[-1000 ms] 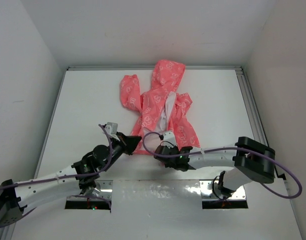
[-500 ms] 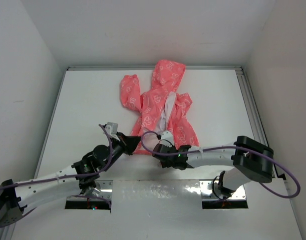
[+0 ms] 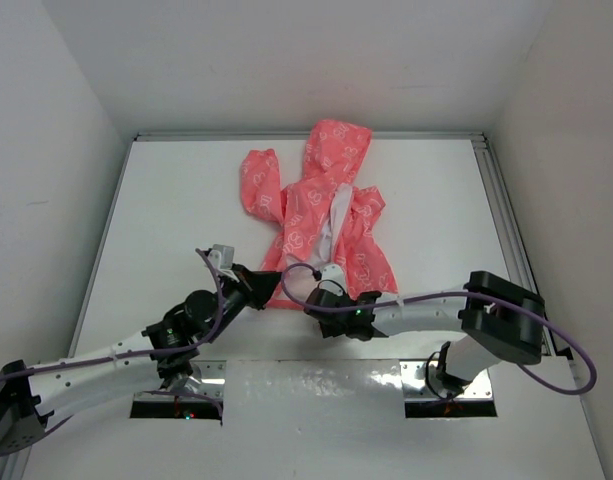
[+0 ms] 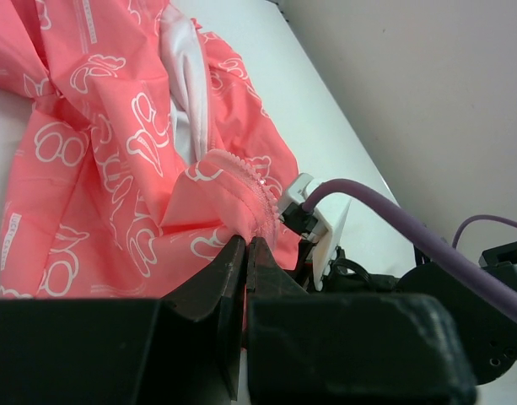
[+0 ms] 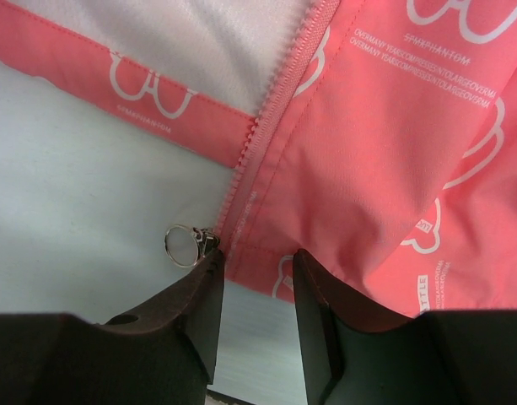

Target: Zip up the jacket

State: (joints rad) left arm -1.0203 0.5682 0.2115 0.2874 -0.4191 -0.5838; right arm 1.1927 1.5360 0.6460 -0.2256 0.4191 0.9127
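The left tool (image 4: 245,253) clamps the near hem of the jacket (image 4: 115,169), seemingly to keep it taut, while the right tool (image 5: 256,287) hangs released beside the ring pull (image 5: 184,245), ready to grasp it.

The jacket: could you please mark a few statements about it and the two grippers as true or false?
The jacket lies with its hood toward the far end of the table. True.
The left gripper is open, clear of the fabric. False: it is shut on the jacket's edge by the zipper teeth.
The right gripper has its jaws apart at the bottom hem. True.
The ring pull sits up by the hood. False: it is at the bottom hem, beside the right gripper's finger.
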